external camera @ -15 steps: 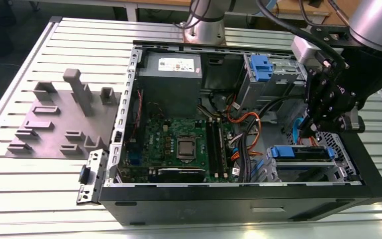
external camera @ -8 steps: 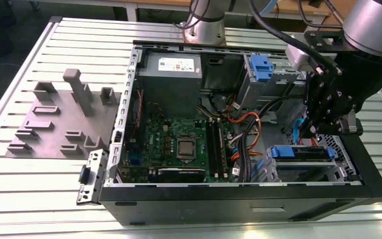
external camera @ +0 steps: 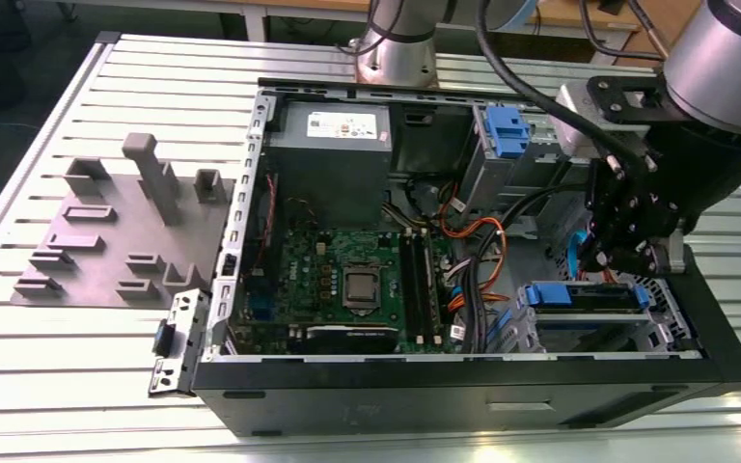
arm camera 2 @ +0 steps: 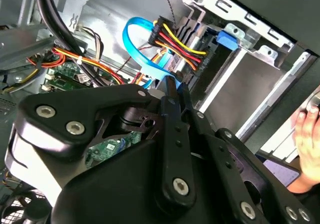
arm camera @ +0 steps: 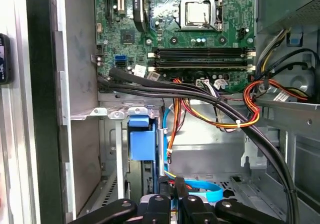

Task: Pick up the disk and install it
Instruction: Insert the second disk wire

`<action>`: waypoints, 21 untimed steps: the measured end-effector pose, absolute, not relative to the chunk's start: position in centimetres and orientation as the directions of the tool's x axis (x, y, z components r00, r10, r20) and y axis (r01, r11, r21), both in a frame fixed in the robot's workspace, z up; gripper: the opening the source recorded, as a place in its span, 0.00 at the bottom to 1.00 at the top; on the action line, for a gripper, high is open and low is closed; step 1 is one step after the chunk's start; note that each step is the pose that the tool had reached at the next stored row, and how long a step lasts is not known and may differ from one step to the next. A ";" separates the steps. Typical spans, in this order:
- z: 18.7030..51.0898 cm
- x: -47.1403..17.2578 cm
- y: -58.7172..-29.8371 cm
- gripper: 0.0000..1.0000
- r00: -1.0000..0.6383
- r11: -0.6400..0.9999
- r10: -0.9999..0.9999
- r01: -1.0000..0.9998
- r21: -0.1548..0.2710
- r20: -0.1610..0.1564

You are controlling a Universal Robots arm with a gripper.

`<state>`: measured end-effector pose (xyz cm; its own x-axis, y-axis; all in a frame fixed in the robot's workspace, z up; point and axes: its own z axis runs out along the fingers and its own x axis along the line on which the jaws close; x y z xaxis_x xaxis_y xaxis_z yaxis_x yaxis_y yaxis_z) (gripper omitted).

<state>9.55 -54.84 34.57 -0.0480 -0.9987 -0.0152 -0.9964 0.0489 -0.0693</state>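
Your gripper (external camera: 628,253), fingers closed on a cable, is hovering just beside the disk (external camera: 583,295): rigid, probably fairly heavy and shock-sensitive, best grasped by its blue rails.

Bright, even overhead light on the ribbed tabletop (external camera: 62,328); the computer case (external camera: 474,386) interior sits in shade. Glare off bare metal in the second wrist view, pincer (arm camera 2: 172,87) softly blurred.

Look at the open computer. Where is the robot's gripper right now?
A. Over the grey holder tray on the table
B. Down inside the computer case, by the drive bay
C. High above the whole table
B: in the exterior view the gripper sits inside the computer case, just above the blue-railed drive bay.
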 end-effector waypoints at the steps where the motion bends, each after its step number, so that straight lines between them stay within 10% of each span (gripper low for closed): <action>1: 34.5 9.5 -55.1 0.16 -0.048 0.049 -0.999 -0.996 -0.069 -0.019; 21: 33.8 9.5 -57.1 0.16 -0.027 0.031 -0.998 -0.997 -0.070 -0.060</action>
